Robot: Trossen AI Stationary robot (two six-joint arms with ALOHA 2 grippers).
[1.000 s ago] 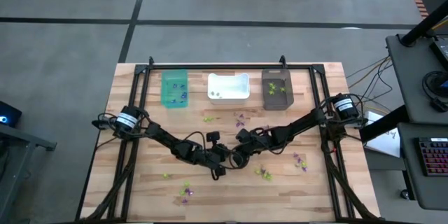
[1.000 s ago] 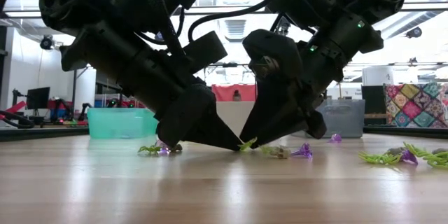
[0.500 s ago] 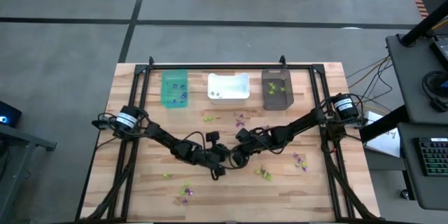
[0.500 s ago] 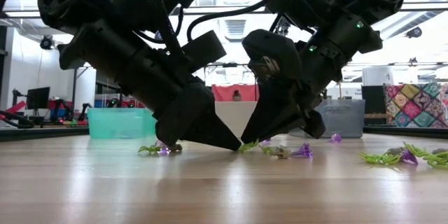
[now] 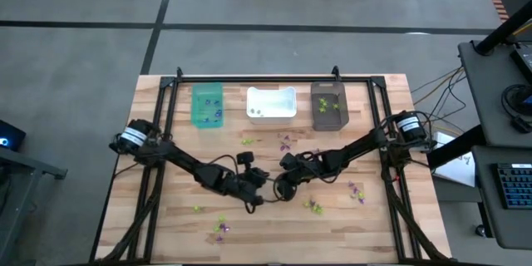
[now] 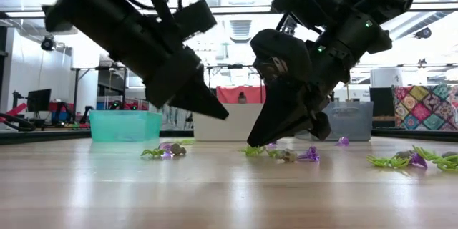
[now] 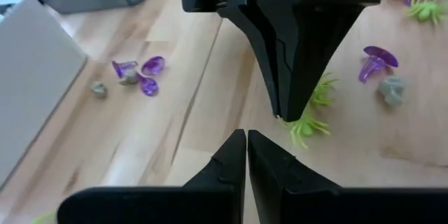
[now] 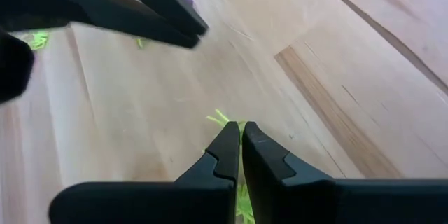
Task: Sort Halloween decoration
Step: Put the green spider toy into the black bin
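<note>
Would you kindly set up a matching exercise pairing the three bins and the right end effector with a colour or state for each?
Column one:
1. left bin
2. middle bin
3. right bin
4. right end effector

Column two:
A. white
B. shut on a green trinket, tips at the table
C. teal
D. dark brown

Pairs: 1-C, 2-A, 3-D, 4-B

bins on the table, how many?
3, in a row at the far edge in the high view: teal bin on the left, white bin in the middle, dark brown bin on the right. None looks hidden.
</note>
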